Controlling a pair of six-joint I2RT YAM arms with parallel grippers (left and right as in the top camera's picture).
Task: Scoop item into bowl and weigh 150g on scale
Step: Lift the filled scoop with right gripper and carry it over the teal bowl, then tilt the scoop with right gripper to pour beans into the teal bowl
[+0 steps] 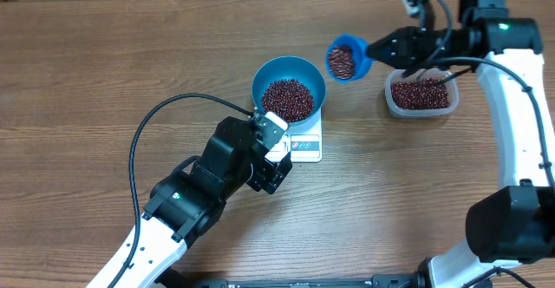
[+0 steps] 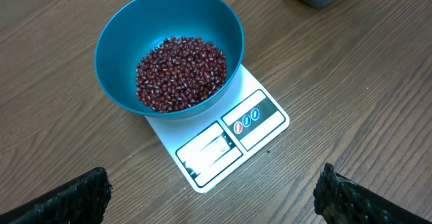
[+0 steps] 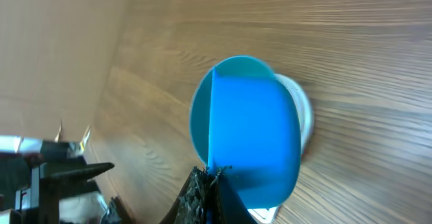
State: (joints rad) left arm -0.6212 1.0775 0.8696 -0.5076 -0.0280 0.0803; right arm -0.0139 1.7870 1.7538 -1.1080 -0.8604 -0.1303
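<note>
wood table (image 1: 87,45) | tub (image 1: 421,114) right of bowl (image 1: 276,69) | scoop (image 1: 359,52) between

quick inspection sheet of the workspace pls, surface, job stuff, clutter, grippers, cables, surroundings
surface: wooden table, no spilled beans seen
job's things: blue bowl sits on the white scale, partly filled with beans; display unreadable
job's things: blue scoop loaded with beans, in the air between bowl and clear tub; tub holds more beans
clutter: nothing seen
grippers: left gripper open, empty, hovering in front of the scale; right gripper shut on the scoop's handle
cables: black cable loops over the table by the left arm; second cable runs along the right arm
surroundings: nothing seen
</note>
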